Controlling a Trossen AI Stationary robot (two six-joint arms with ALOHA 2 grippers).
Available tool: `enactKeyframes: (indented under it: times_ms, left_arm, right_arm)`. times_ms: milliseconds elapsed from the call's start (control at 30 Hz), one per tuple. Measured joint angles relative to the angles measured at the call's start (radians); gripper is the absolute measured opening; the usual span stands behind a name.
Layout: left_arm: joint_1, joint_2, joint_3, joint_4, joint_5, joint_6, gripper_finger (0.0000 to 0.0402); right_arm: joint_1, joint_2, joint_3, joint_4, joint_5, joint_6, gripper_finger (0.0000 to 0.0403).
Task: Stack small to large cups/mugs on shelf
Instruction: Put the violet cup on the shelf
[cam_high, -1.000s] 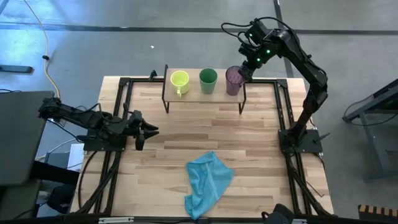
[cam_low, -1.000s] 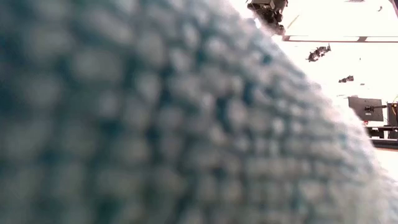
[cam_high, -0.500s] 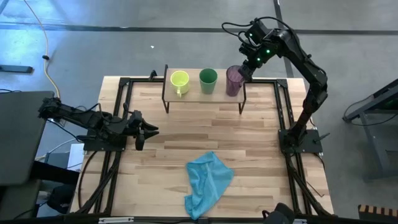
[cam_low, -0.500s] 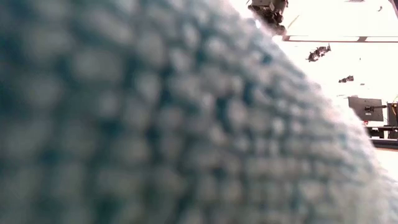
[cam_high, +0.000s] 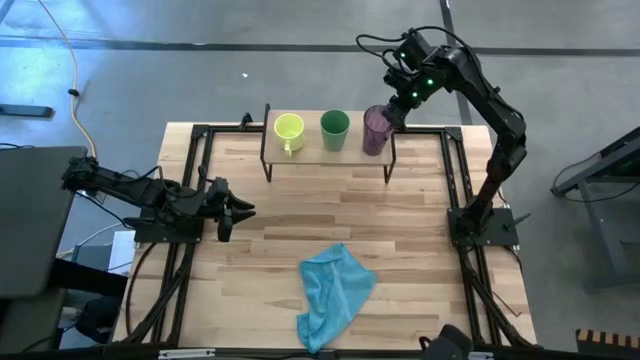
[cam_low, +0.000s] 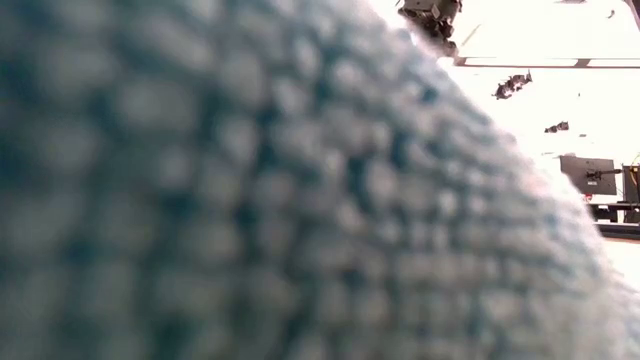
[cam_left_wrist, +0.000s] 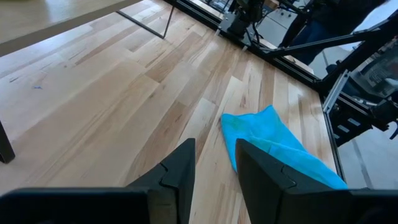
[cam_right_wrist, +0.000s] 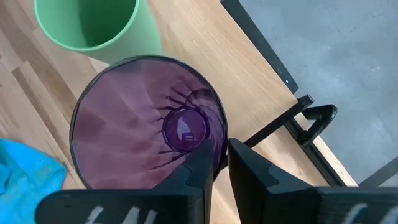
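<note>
Nothing has moved since a second ago: right gripper (cam_right_wrist: 216, 163) pinches the rim of the tall see-through purple plastic cup (cam_right_wrist: 146, 121) on the low wooden shelf (cam_high: 355, 148).
Light, thin, slippery; rim hold suits. Left gripper (cam_left_wrist: 214, 163) waits, slightly open, empty.

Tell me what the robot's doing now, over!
Right gripper pinching purple cup's rim on shelf. Left gripper empty, waiting at table's left. Blue cloth lying clear of the cups.
</note>
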Motion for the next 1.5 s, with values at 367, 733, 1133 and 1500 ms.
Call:
enactKeyframes:
  times_ms: [367, 733, 1133, 1500]
  left_arm:
    - [0.000, 0.000, 0.000, 0.000, 0.005, -0.016, 0.0104]
    - [0.000, 0.000, 0.000, -0.001, 0.008, -0.009, 0.0104]
    - [0.000, 0.000, 0.000, -0.001, 0.007, -0.016, 0.0104]
    - [0.000, 0.000, 0.000, -0.001, 0.007, -0.016, 0.0104]
  right_arm:
    - [0.000, 0.040, 0.000, 0.008, -0.010, -0.005, 0.0042]
    - [-0.009, 0.039, 0.000, 0.038, -0.004, -0.016, 0.0042]
    - [-0.013, 0.039, 0.000, 0.065, -0.003, -0.016, 0.0042]
    - [-0.013, 0.039, 0.000, 0.085, -0.003, -0.015, 0.0042]
